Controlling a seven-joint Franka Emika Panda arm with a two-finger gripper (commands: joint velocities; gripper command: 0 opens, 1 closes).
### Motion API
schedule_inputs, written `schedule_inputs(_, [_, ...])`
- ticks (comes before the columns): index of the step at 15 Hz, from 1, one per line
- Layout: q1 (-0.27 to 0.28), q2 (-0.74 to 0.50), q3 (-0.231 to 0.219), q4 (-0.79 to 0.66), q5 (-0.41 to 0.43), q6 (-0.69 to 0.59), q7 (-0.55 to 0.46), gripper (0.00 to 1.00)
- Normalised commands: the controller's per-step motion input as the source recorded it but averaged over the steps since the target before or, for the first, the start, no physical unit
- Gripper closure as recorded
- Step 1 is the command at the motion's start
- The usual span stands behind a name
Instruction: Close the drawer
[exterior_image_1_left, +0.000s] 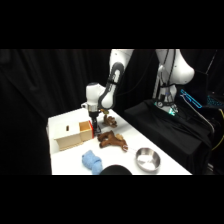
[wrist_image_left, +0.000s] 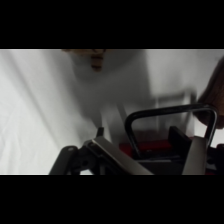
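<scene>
Wrist view: drawer shows red front, dark looped handle.

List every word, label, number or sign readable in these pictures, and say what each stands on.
None can be read. The wooden box, the drawer, the blue cloth, the metal bowl and the arm above the gripper show no legible text. The lit blue-green marks on the dark equipment behind the table are too blurred to read.

table white | box light tan, dark slot | drawer red-orange front | plush brown | cloth blue | bowl silver | arm white | backdrop black
</scene>
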Motion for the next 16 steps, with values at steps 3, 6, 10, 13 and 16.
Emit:
schedule_inputs(3, [0.127, 0.09, -0.094, 0.38, -0.134, -0.24, 0.05, 0.00])
schedule_inputs(6, [0.146, 0.15, -0.109, 0.45, -0.129, -0.27, 0.07, 0.00])
schedule_inputs(10, [0.146, 0.28, -0.108, 0.60, -0.123, -0.32, 0.09, 0.00])
schedule_inputs(13, [0.143, 0.31, -0.096, 0.64, -0.131, -0.33, 0.10, 0.00])
schedule_inputs(16, [0.139, 0.22, -0.096, 0.55, -0.140, -0.28, 0.11, 0.00])
